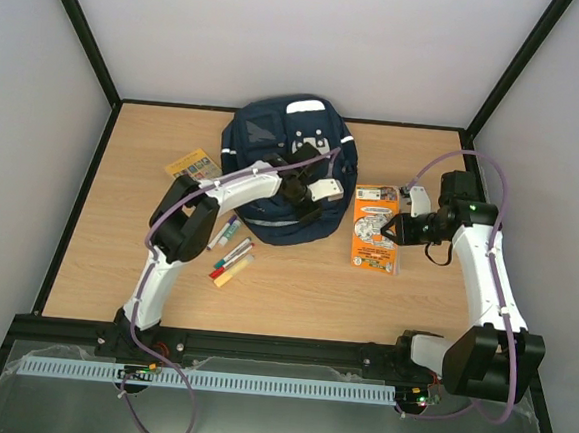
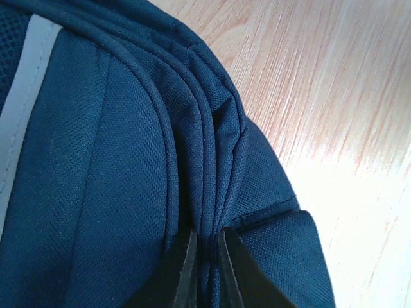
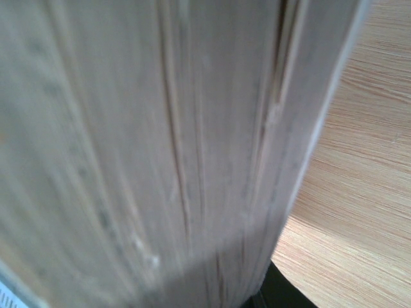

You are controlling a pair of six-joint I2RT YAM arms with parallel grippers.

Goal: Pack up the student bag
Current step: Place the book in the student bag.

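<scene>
Student bag: the student bag (image 1: 275,145) lies flat on the table (image 1: 293,297), upper middle of the overhead view, front patches facing up.
Left gripper: the left gripper (image 2: 207,240) is pinched shut on a raised seam of the bag, at the bottom of the left wrist view. Only a thin ridge of piping sits between its dark fingers.
Why that hold: you probably want the seam as a handle, to lift the fabric and part the bag for loading.
Right gripper: the right gripper (image 1: 397,228) sits at the right edge of the orange book (image 1: 373,233), middle right. Blurred page edges fill its wrist view and hide the fingers, so you cannot tell whether it clamps.
Why the book is there: it sits just beside the bag, so it is likely first in.
Waiting items: the pens (image 1: 229,252) lie lower left of the bag, the yellow booklet (image 1: 193,164) upper left.
Stage: early; no opening shows.
</scene>
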